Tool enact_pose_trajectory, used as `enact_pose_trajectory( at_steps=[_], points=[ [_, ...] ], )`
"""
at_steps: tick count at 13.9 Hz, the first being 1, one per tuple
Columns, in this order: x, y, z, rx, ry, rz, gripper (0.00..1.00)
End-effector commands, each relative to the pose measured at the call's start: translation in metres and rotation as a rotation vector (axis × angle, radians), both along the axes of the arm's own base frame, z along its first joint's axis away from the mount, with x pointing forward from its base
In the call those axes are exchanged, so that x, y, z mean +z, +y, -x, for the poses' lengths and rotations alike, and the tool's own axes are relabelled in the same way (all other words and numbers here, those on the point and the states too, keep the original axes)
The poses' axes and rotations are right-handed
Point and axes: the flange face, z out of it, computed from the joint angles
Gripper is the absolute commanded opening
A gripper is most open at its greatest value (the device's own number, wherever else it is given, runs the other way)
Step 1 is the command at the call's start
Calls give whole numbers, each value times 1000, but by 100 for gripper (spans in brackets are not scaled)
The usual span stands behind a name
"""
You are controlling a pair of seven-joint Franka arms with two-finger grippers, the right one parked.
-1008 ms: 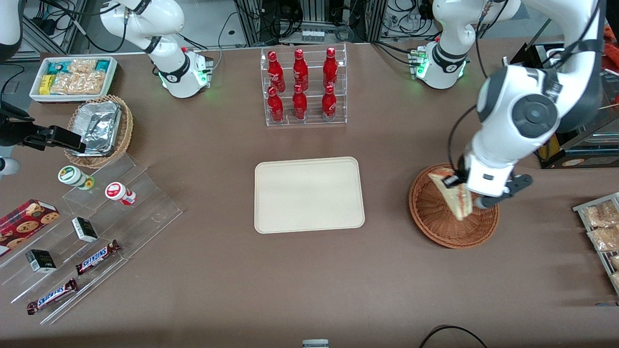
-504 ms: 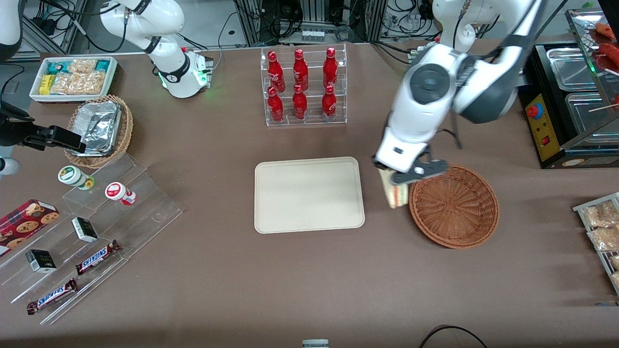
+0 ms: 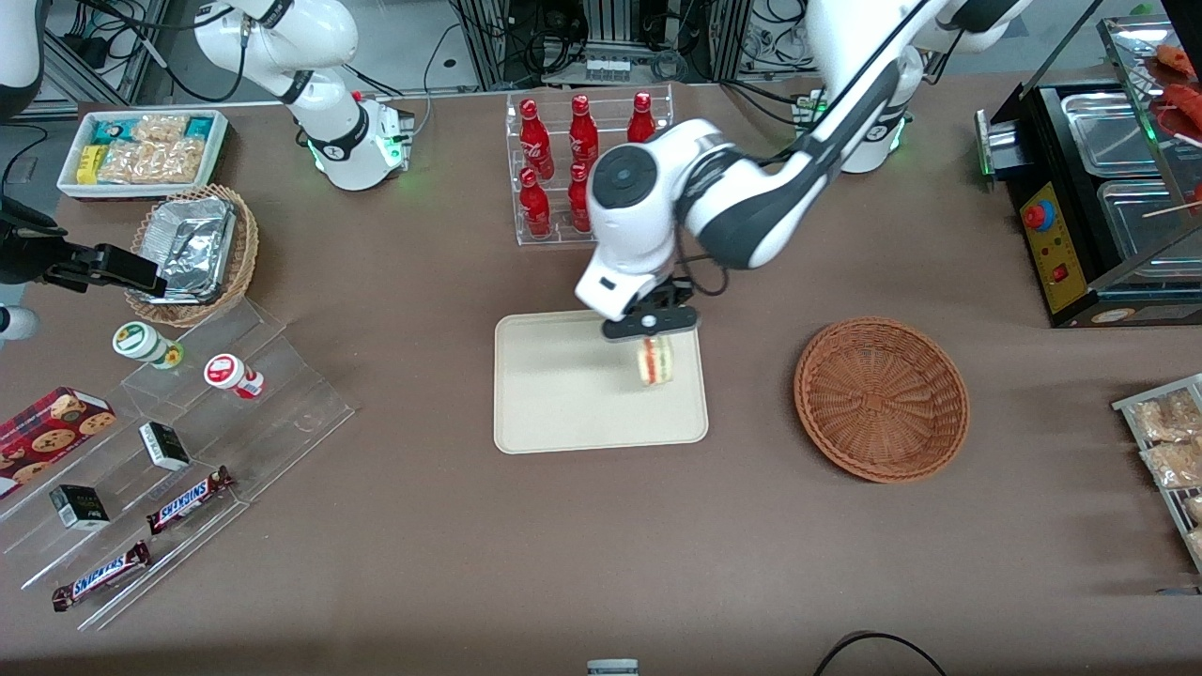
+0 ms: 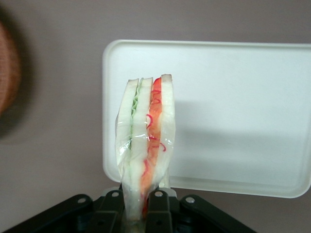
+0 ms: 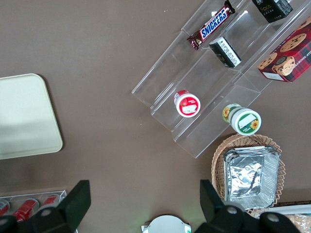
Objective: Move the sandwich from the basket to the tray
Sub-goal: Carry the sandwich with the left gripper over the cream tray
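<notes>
My left gripper (image 3: 651,326) is shut on the sandwich (image 3: 655,361), a wrapped white-bread wedge with red and green filling. It hangs in the air above the cream tray (image 3: 563,413), over the tray's end nearest the basket. In the left wrist view the sandwich (image 4: 146,141) is pinched between the black fingers (image 4: 109,213) of the gripper (image 4: 138,213), with the tray (image 4: 243,97) below. The reddish-brown wicker basket (image 3: 881,399) stands empty on the table toward the working arm's end, apart from the tray.
A clear rack of red bottles (image 3: 582,169) stands farther from the front camera than the tray, partly covered by the arm. A tan basket with foil (image 3: 192,252), a white snack bin (image 3: 141,150) and clear steps with snacks (image 3: 178,451) lie toward the parked arm's end. A black warmer (image 3: 1099,188) stands toward the working arm's end.
The gripper has carried the sandwich a little down and sideways toward the parked arm's end, from over the basket to over the tray. The basket now holds nothing.
</notes>
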Motion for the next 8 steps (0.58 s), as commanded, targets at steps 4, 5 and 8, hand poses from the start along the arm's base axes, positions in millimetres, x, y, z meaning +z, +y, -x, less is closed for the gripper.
enact_pose_trajectory(
  at_steps=[4, 5, 8],
  points=[
    [-57, -46, 4, -27, -73, 34, 0],
    [-69, -50, 4, -40, -78, 36, 0],
    [-85, -58, 10, -56, -87, 58, 0]
  ],
)
